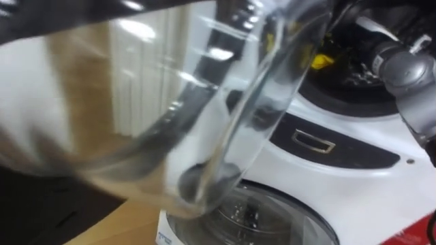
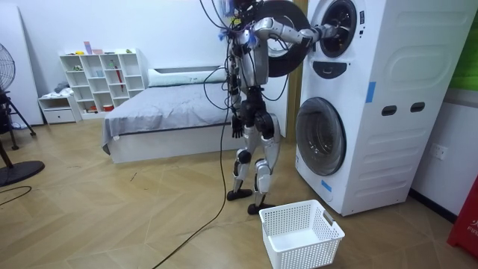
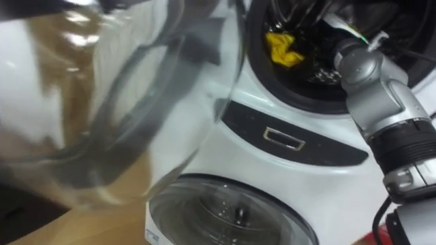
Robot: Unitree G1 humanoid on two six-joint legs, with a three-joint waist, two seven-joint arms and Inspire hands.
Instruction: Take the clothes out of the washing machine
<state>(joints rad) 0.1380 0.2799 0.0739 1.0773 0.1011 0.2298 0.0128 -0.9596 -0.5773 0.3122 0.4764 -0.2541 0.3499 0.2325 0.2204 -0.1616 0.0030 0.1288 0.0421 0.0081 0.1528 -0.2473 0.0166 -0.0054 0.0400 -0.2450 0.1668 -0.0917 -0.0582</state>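
The robot stood close before the stacked white washing machines, facing them. The upper machine's round glass door was swung wide open, hanging right in front of the head camera. On the floor beside the robot's feet sat a white laundry basket, holding nothing that could be seen.

The right arm reached up into the mouth of the upper drum, with the right hand at the opening. Whether that hand had closed on anything could not be told — the dark interior hid it. The left hand hung at the robot's side, too small to read.

The clothes were not yet out: a crumpled yellow cloth lay inside the drum, toward its left, apart from the arm.

To do this step well, the hand should probably move left and down onto the yellow cloth, gather a full bunch rather than an edge, and draw it straight out over the rim — keeping clear of the open door.
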